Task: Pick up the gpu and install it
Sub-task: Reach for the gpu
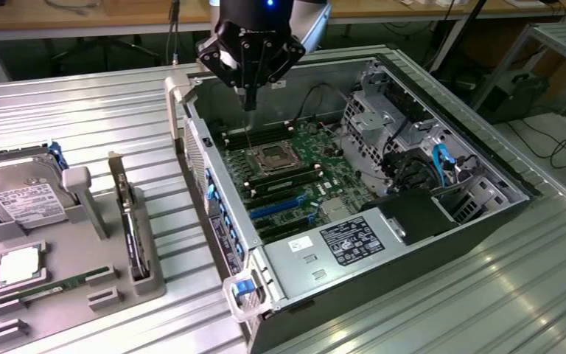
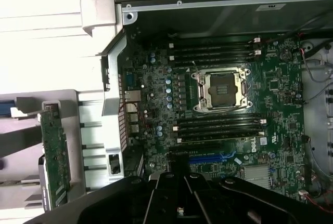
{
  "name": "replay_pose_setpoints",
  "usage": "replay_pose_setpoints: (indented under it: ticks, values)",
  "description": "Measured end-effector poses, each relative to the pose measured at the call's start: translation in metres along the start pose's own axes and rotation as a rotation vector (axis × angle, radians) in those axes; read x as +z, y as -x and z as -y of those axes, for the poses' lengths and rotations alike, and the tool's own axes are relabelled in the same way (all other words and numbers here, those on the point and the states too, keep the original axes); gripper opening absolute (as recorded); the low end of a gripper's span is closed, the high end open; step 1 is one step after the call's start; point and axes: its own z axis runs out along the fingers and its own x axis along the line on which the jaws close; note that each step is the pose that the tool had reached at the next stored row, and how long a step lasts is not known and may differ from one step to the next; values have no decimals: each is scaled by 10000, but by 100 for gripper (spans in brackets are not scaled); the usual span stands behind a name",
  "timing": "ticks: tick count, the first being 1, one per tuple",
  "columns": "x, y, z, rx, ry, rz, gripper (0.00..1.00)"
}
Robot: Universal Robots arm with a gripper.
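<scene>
The tool (image 1: 250, 102) hangs over the open computer case (image 1: 189, 133), above the left part of the motherboard (image 1: 298, 173). Its tip is to the left of and nearer than the empty processor socket (image 1: 268, 157) and over the black memory slots (image 1: 244, 136). Its fingers come together in one narrow tip with nothing between them, so it is closed and empty.

The gpu (image 1: 130, 221) is not in the case. It stands on its edge in a slot of the grey holder (image 1: 71, 302), which lies on the ribbed metal table (image 1: 86, 110) to the exterior view's left of the case. In the wrist view the gpu (image 2: 54, 151) shows as an upright green card in the holder, outside the case wall. The gpu is well apart from the tool, on the exterior view's left and nearer the camera, with the case's side wall between them. Nothing touches it.

The same holder carries a hard drive (image 1: 23, 195) with a white label, leaning in its cradle. A square processor chip (image 1: 18, 267) lies flat nearby, and a narrow green memory stick (image 1: 52, 289) lies beside it.

Inside the case, blue expansion slots (image 1: 278, 208) sit on the near side of the socket and are unoccupied. The power supply (image 1: 347, 243) with its label is at the case's near end.
</scene>
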Motion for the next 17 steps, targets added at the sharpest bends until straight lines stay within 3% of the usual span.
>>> replay_pose_setpoints:
  ticks: [17]
  values:
    - [-5,-140,24,-1,-1,-1,11]
